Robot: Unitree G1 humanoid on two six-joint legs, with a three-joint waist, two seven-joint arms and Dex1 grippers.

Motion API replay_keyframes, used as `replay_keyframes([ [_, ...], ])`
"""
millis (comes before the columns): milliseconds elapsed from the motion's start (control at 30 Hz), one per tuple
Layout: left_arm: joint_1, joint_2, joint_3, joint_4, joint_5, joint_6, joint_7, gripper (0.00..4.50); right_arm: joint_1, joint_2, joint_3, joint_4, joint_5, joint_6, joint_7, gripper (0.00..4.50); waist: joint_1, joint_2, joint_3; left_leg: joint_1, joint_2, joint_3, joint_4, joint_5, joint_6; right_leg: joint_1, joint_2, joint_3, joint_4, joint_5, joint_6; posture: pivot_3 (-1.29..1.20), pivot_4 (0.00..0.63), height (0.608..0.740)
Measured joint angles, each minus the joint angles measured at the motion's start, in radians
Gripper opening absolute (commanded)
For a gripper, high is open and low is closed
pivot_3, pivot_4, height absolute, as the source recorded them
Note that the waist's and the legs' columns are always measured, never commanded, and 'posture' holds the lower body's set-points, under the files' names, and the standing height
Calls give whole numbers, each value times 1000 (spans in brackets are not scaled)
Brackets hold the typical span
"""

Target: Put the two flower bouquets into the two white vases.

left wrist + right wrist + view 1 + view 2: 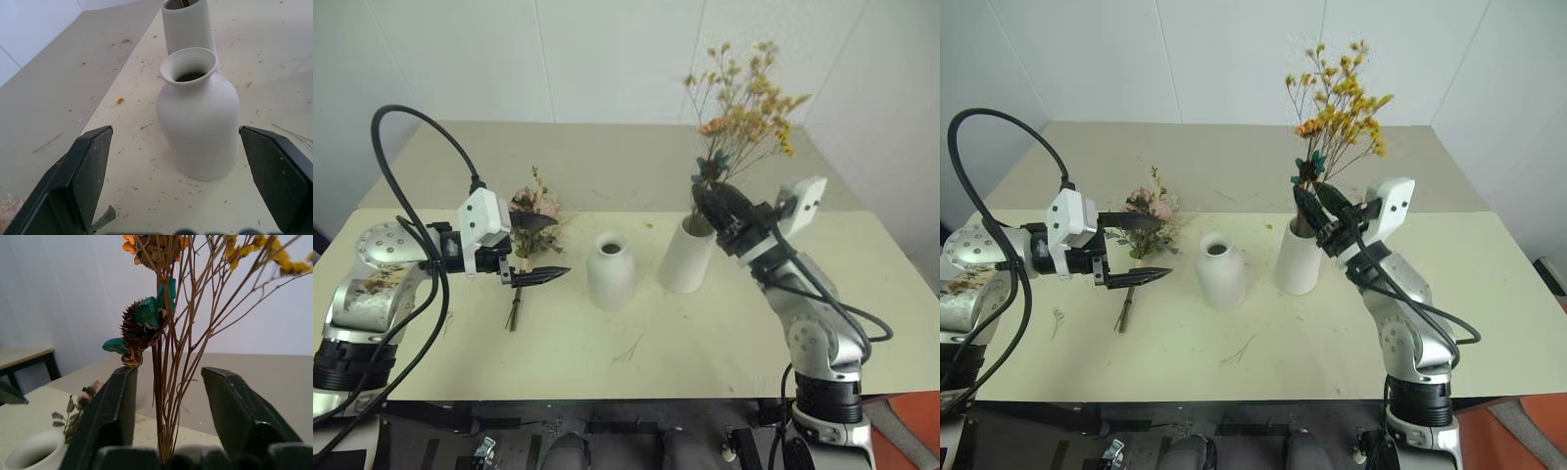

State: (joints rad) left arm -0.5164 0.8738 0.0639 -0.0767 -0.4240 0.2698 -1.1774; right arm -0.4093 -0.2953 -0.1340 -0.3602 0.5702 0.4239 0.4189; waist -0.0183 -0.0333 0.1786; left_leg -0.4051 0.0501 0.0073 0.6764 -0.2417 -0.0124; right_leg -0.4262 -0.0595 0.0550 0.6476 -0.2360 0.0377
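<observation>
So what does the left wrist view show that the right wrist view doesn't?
Left wrist view: the whole bottle-shaped vase between the open left gripper, and the plain cylinder vase behind it.

Right wrist view: the yellow dried bouquet up close, its stems between the parted fingers of the right gripper, and a glimpse of the pink rose bouquet lying on the table.

Both: the bottle-shaped vase's mouth and the pale tabletop.

The yellow bouquet [744,108] stands upright in my cylinder vase [687,257]; the bottle vase [610,270] looks empty; the rose bouquet [530,230] lies flat, left.
</observation>
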Motion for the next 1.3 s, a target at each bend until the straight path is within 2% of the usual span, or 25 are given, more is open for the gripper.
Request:
replay_keyframes([
  [33, 0, -1, 0, 0, 2, -4, 7, 4500, 8, -9, 4, -8, 0, 0, 9, 3956, 0, 0, 0, 0, 0, 0, 0, 0, 0, 0, 0, 0, 0, 0, 0, 0, 150, 740],
  [100, 0, -5, 0, 0, 2, -4, 14, 4500, 26, -24, 7, -29, -2, 0, 17, 4470, 0, 0, 0, 0, 0, 0, 0, 0, 0, 0, 0, 0, 0, 0, 0, 0, 150, 740],
  [233, 5, -10, 20, -1, 4, 4, 67, 4500, 68, -110, 47, -68, -62, 20, 15, 4470, 0, 0, 0, 0, 0, 0, 0, 0, 0, 0, 0, 0, 0, 0, 0, 0, 150, 740],
  [367, 24, -10, 53, -20, 17, 89, 174, 4500, 122, -194, 44, -106, -93, 45, 35, 4470, 1, 0, 0, 0, 0, 0, 0, 0, 0, 0, 0, 0, 0, 0, 0, 0, 150, 740],
  [567, 46, -19, 120, -162, 38, 408, 461, 4500, 246, -502, -96, -183, -5, 129, 249, 4470, 8, -1, 0, 0, 0, -2, 1, 0, 0, 3, -1, -2, -2, 0, 0, 0, 150, 740],
  [633, 49, -4, 104, -249, 62, 565, 546, 4500, 287, -587, -135, -190, 19, 152, 328, 4470, 6, -2, 0, 1, 0, -2, 0, 0, 0, 3, 0, -2, -1, 0, 0, 0, 150, 740],
  [733, 42, 80, 25, -340, 55, 788, 559, 4500, 303, -671, -174, -208, 78, 184, 424, 4470, -4, -2, 0, 4, 0, -2, 0, 0, 0, 5, 0, 0, 0, 0, 0, 0, 150, 740],
  [800, -9, 59, -8, -337, 31, 935, 575, 4500, 297, -717, -187, -223, 106, 193, 476, 4470, -3, -2, 0, 5, 0, -2, 0, 0, 0, 5, 1, -1, 0, -1, 1, 0, 150, 740],
  [900, -121, -11, -63, -239, 43, 1088, 640, 4500, 259, -744, -187, -248, 134, 195, 526, 4470, 2, -2, 0, 5, -1, -3, 1, 0, 0, 6, 1, -1, 0, -2, 3, 0, 150, 740],
  [967, -163, -37, -102, -173, 59, 1127, 668, 4500, 241, -749, -175, -262, 139, 194, 539, 4470, 3, -3, 0, 5, -1, -3, 1, 0, 0, 6, 1, -1, 0, -1, 1, 0, 150, 740],
  [1067, -236, -104, -145, -27, 91, 1132, 709, 4500, 214, -738, -138, -261, 136, 194, 527, 4470, 5, -3, 0, 2, -1, -3, 1, 0, 0, 4, 1, -1, -1, 0, 0, 0, 150, 740],
  [1200, -298, -138, -155, 143, 124, 1127, 737, 4500, 207, -737, -115, -261, 116, 194, 503, 4470, 4, -3, 0, 0, -2, -4, 1, 0, 0, 2, 0, -2, -1, 0, 0, 0, 150, 740],
  [1300, -340, -162, -155, 243, 126, 1092, 730, 3933, 220, -737, -119, -274, 113, 195, 483, 4500, 6, -3, 0, 0, -1, -4, 1, 0, 0, 2, 0, -2, -1, 0, 0, 0, 150, 740],
])
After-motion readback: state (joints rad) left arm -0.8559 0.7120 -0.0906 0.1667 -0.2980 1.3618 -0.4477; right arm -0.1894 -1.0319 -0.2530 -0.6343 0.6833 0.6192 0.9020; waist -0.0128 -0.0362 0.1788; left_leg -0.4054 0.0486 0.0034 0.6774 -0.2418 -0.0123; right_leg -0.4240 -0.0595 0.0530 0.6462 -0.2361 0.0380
